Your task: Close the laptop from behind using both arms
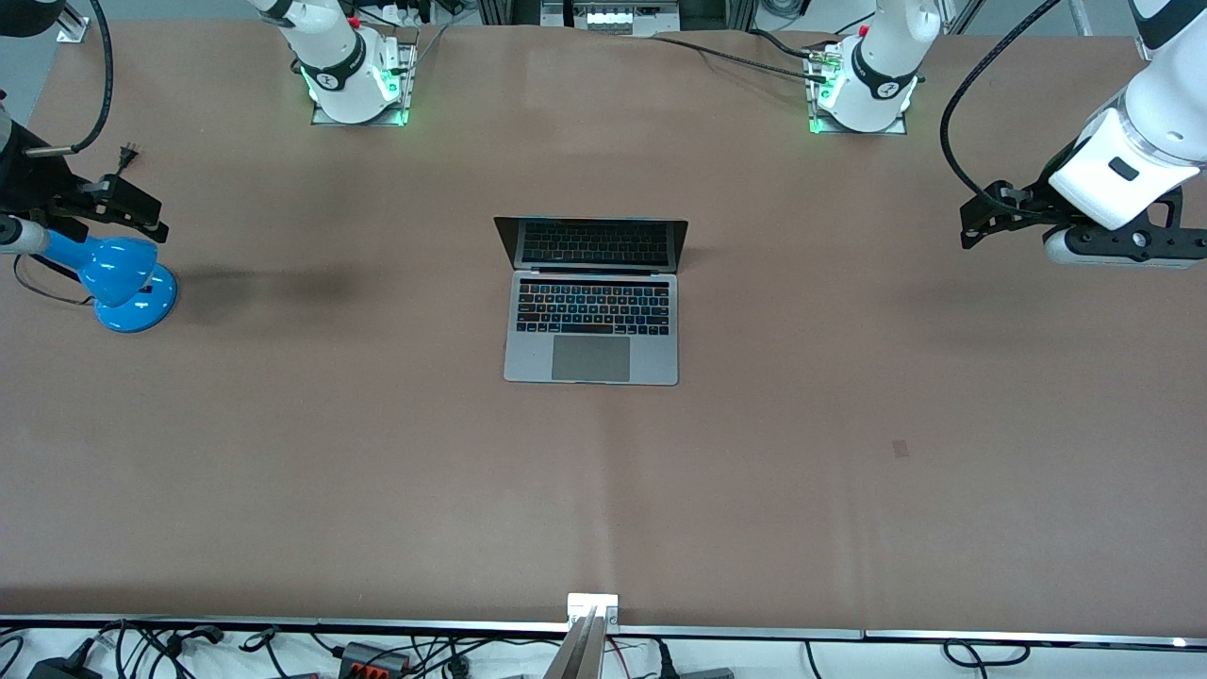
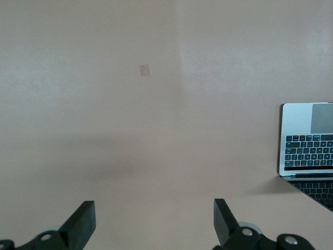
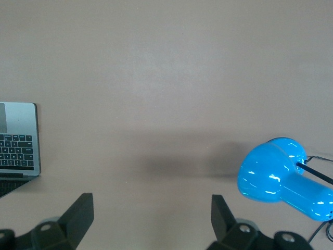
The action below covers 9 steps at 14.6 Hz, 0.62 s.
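Observation:
The silver-grey laptop [image 1: 591, 325] lies open at the middle of the table, its dark screen [image 1: 592, 243] upright on the side toward the arm bases. My left gripper [image 1: 983, 219] hangs open and empty over bare table at the left arm's end, well away from the laptop. My right gripper [image 1: 127, 203] hangs open and empty at the right arm's end, over bare table beside a blue lamp. The left wrist view shows the open left gripper [image 2: 153, 219] and the laptop's edge [image 2: 307, 140]. The right wrist view shows the open right gripper [image 3: 151, 216] and the laptop's corner [image 3: 18, 140].
A blue desk lamp [image 1: 123, 273] stands at the right arm's end of the table, off to the side of the right gripper, and shows in the right wrist view [image 3: 281, 177]. A small tape patch [image 1: 901, 448] lies on the brown table, nearer the front camera than the laptop.

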Each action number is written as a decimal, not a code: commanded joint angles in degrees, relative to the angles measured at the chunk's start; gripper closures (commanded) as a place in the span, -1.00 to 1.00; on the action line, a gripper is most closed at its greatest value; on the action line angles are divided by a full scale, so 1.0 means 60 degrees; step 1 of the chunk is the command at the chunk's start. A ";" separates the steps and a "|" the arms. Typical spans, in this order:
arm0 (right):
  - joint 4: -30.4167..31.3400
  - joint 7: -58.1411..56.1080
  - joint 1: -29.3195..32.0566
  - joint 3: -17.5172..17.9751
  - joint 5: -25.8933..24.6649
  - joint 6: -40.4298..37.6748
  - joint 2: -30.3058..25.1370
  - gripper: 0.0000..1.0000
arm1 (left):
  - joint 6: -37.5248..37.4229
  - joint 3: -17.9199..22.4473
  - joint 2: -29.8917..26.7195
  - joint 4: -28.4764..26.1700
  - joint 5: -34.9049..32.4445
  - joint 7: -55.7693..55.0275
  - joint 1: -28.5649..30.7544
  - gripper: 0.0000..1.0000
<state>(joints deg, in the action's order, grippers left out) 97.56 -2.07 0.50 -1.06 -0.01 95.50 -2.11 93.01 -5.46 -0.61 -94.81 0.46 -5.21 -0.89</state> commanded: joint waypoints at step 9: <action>0.0395 0.0067 0.0048 0.0001 -0.0013 -0.0213 -0.0263 -0.95 | -0.0151 0.0001 -0.0118 0.0010 -0.0165 0.0048 0.0016 -1.00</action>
<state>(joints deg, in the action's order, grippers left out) 98.31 -2.01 0.52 -1.22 -0.01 94.59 -2.18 93.01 -5.43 -0.61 -94.81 0.46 -5.21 -0.87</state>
